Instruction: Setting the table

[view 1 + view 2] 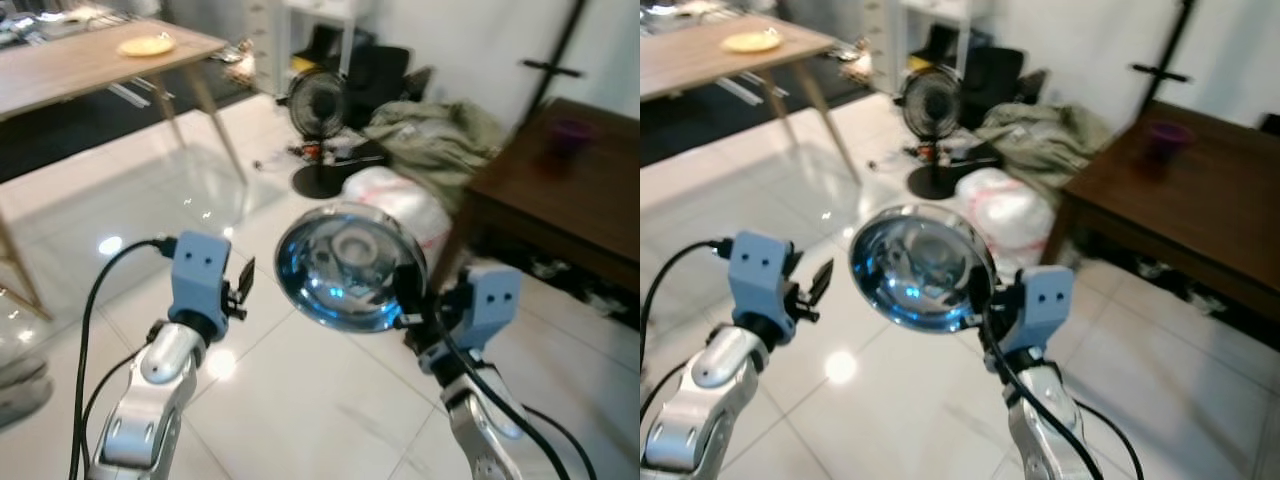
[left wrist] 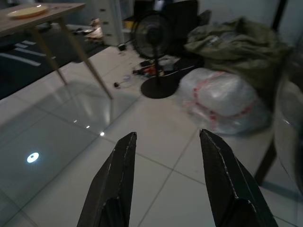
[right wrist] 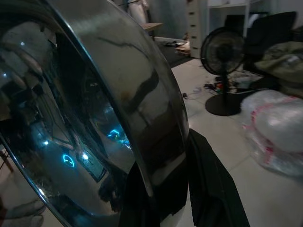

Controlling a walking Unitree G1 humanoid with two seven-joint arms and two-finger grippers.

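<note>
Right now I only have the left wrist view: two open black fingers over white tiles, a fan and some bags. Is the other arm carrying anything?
Observer: Yes. The right gripper is clamped on the rim of a shiny steel bowl, held tilted on edge, its inside facing the head camera.
Operator: Any table beyond the light wooden one with the yellow plate?
Observer: A dark wooden table stands on the robot's right, with a purple cup on it.
Operator: Where is my left gripper relative to the bowl?
Observer: The left gripper is raised beside the bowl, on its left, apart from it.
</note>
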